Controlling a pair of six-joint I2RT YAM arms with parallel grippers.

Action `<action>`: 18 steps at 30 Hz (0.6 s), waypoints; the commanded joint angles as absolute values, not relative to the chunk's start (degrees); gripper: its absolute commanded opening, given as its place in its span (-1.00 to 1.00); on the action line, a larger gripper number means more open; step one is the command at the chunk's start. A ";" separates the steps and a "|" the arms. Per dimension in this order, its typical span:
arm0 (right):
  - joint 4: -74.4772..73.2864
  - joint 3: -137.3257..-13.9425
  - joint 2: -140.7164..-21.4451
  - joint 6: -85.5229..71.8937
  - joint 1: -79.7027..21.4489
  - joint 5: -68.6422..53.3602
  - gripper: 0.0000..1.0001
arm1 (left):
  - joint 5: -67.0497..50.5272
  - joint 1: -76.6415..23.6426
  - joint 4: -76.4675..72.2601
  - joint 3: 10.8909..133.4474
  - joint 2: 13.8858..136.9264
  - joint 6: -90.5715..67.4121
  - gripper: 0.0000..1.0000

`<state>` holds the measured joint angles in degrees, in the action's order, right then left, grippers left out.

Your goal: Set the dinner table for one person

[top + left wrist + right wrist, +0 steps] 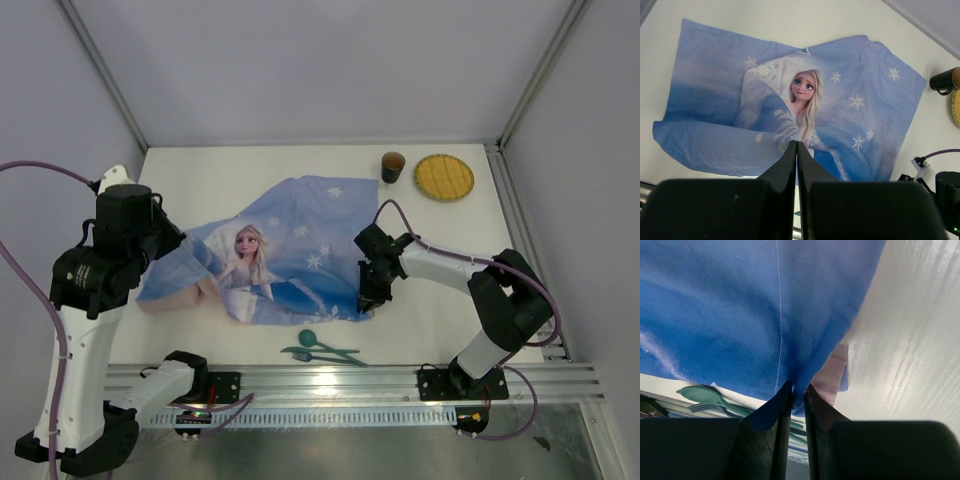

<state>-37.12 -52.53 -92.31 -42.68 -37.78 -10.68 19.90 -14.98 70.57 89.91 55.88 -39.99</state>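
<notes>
The white dinner table (250, 165) holds a crumpled blue Elsa cloth (280, 255). My right gripper (368, 297) is shut on the cloth's near right corner; in the right wrist view its jaws (797, 390) pinch a fold of blue fabric (765, 315) just above the tabletop (910, 340). My left gripper (176, 242) is shut and empty, raised above the cloth's left edge; in the left wrist view its closed fingertips (796, 145) hang over the cloth (790, 100). A green spoon (318, 342) and fork (320, 356) lie at the near edge.
A brown cup (392, 166) and a round yellow woven plate (444, 177) stand at the far right; the cup also shows in the left wrist view (945, 80). The spoon (700, 392) lies just beyond the cloth's corner. Silver rails (330, 380) frame the table.
</notes>
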 commanded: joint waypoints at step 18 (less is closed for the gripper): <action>-32.61 -66.26 -96.41 -36.83 -37.97 -5.80 -0.91 | 17.23 -14.94 67.41 86.84 54.58 -41.57 -1.00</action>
